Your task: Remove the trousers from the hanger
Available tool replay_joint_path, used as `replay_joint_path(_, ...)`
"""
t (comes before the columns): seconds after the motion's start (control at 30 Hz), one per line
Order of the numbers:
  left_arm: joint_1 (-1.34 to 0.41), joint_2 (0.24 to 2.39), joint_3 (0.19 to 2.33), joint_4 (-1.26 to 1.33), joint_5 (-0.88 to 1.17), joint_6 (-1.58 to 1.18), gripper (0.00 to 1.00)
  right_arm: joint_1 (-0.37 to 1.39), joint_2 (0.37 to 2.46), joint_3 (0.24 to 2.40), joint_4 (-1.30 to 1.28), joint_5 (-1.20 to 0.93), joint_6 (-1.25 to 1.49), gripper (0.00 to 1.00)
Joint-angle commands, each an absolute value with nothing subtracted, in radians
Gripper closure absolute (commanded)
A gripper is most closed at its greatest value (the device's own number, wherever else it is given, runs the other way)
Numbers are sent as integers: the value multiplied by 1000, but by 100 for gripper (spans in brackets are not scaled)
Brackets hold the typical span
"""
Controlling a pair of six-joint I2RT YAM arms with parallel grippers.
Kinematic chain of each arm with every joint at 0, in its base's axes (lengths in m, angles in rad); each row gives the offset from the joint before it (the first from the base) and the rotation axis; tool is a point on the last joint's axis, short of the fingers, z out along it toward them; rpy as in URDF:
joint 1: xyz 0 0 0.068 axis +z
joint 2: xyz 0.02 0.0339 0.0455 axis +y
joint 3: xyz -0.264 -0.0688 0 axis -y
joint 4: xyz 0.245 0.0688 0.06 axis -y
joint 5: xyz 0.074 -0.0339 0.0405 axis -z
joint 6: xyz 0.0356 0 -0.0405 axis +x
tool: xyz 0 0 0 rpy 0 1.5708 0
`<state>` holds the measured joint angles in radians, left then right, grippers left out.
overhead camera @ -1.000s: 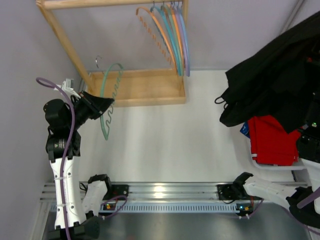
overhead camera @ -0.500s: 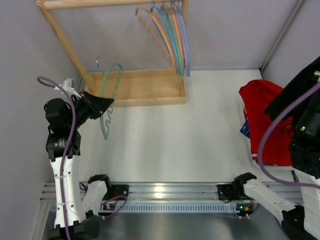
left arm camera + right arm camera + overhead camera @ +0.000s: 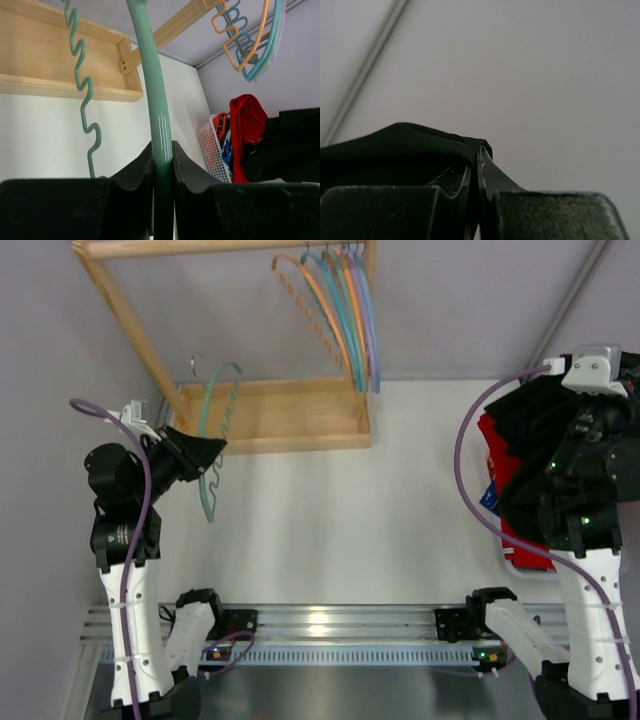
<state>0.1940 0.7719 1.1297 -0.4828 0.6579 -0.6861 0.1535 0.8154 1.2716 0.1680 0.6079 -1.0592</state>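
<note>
Pale grey walls close in a white desk (image 3: 400, 500), with a wooden rack (image 3: 290, 425) standing at its far left and a bunch of spare hangers (image 3: 345, 320) dangling from the rack's top bar. At the left, the hanger (image 3: 154, 95) is held up in the air. Its grey hook (image 3: 197, 365) points away toward the rack, and 1 of its 2 arms reaches to the far side, the other back toward the robot's bases. The left jaws are clamped narrowly on its smooth arm, partway along, 1 finger on each side. The wavy arm hangs free just left of them in the wrist view.

The trousers (image 3: 395, 142) are off the hanger and well apart from it, at the far right of the desk. They are bunched in a dark heap whose long axis I cannot tell. The right jaws are pinched nearly together on a fold of that black cloth at their tips, and the rest trails to the left of them in the wrist view. Beside and partly beneath the trousers sit a red garment (image 3: 245, 120) and a white mesh basket (image 3: 212, 150).
</note>
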Motion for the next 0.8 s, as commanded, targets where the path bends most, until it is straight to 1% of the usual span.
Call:
replay_joint_path(0.0,195,741,1167,-417,658,-657,100,16,834,1276,183,511,-982,100)
replay_joint_path(0.03,195,738,1166,-416,658,-658,100,-20,842,1279,173,467,-964,100)
replay_joint_path(0.07,195,736,1166,-416,658,-657,100,-91,857,1282,154,441,-928,100)
replay_joint_path(0.17,195,739,1166,-416,657,-663,100,-179,879,1278,146,345,-888,100)
replay_joint_path(0.3,196,745,1170,-417,653,-663,100,-334,972,1276,158,240,-815,100)
replay_joint_path(0.5,195,758,1190,-416,657,-654,100,-396,1162,1405,135,158,-726,100)
replay_joint_path(0.6,195,758,1203,-416,650,-649,100,-396,1195,1427,78,132,-686,100)
replay_joint_path(0.67,196,756,1207,-417,649,-647,100,-396,1186,1395,46,130,-670,100)
replay_joint_path(0.77,195,752,1212,-417,641,-631,100,-410,1117,1258,3,85,-638,100)
